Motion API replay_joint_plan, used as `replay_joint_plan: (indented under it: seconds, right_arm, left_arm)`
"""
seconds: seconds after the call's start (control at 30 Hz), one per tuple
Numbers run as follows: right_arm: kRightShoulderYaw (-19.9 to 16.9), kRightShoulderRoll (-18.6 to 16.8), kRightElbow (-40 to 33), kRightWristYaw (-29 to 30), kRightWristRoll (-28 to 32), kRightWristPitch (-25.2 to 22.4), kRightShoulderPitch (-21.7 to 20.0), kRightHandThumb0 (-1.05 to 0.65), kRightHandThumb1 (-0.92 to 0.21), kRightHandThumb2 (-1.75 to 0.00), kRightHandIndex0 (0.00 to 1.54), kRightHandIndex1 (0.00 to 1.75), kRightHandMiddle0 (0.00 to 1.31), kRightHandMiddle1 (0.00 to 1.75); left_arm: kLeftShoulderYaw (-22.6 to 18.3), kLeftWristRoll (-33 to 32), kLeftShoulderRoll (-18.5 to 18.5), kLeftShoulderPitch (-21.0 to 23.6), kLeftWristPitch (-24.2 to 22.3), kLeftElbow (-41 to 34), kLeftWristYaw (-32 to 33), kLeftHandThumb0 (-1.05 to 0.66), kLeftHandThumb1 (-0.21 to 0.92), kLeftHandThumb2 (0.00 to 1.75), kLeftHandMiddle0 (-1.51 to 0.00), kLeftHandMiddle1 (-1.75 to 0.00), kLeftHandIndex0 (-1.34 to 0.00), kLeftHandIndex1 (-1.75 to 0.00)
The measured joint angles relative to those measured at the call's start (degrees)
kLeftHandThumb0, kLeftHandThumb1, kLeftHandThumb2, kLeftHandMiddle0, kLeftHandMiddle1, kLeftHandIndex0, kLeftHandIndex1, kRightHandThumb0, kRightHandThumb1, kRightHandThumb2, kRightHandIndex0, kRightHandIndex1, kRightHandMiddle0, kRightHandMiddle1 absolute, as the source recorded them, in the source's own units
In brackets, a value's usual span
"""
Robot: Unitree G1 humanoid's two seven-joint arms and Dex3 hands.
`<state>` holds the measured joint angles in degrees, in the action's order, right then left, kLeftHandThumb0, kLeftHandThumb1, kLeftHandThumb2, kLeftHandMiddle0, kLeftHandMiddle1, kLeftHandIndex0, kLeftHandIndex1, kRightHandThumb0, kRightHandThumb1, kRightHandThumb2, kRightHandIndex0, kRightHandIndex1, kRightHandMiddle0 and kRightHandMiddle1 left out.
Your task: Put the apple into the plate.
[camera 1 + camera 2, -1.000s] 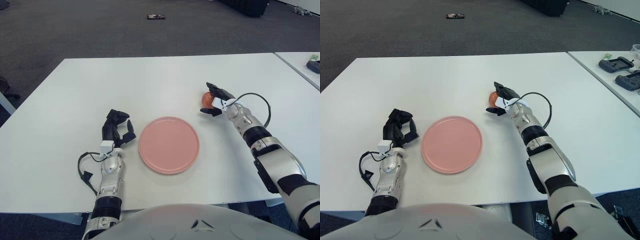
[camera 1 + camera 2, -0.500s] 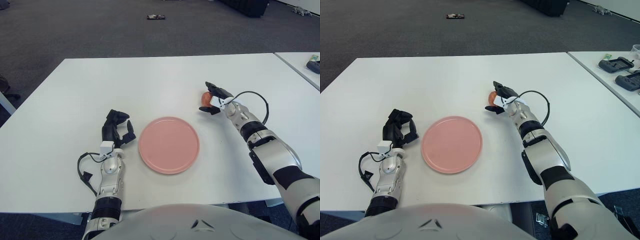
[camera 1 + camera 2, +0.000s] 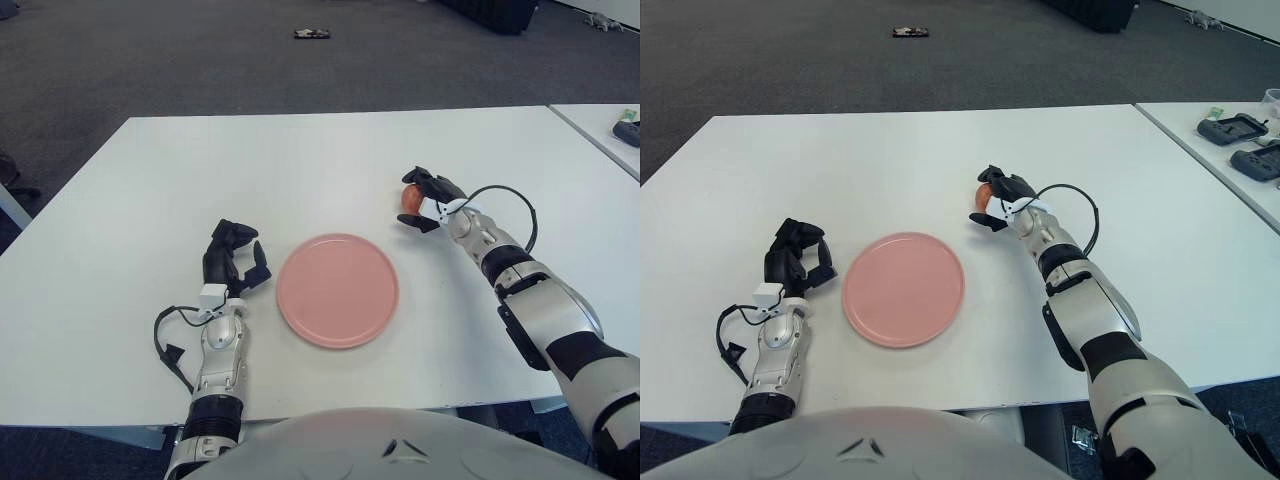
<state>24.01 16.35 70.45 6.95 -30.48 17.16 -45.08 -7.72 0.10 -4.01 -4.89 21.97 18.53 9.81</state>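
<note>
I've got my right hand [image 3: 424, 200] closing round the apple [image 3: 410, 198], off to the plate's [image 3: 338, 290] right; left hand [image 3: 232, 262] curled on nothing, left of it, over the table [image 3: 300, 160]

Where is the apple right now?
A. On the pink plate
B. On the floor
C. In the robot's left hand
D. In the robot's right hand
D: the right hand has its dark fingers closing around the apple, to the right of the pink plate, which has nothing on it; the left hand shows left of the plate.
</note>
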Motion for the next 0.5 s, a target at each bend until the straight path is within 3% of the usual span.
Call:
replay_joint_plan:
  seconds: [0.07, 0.2, 0.5]
  right_arm:
    - [-0.09, 0.05, -0.06, -0.02, 0.13, 0.11, -0.01, -0.18, -0.32, -1.24, 0.53, 1.53, 0.42, 1.73]
    - [0.04, 0.49, -0.42, 0.01, 0.05, 0.17, -0.04, -0.04, -0.10, -1.53, 0.76, 1.65, 0.56, 1.74]
    - [-0.46, 0.86, -1.43, 0.16, 0.57, 0.72, 0.15, -0.01, 0.08, -1.72, 0.95, 1.61, 0.68, 1.75]
  left_arm:
    - [-0.03, -0.02, -0.02, 0.01, 0.04, 0.00, 0.00, -0.48, 0.31, 1.33, -1.20, -1.75, -0.61, -1.75]
    - [-0.06, -0.02, -0.05, 0.03, 0.05, 0.00, 0.00, -0.48, 0.31, 1.33, -1.20, -1.75, -0.61, -1.75]
    - [-0.11, 0.10, -0.09, 0.06, 0.03, 0.00, 0.06, -0.48, 0.32, 1.32, -1.18, -1.75, -0.61, -1.75]
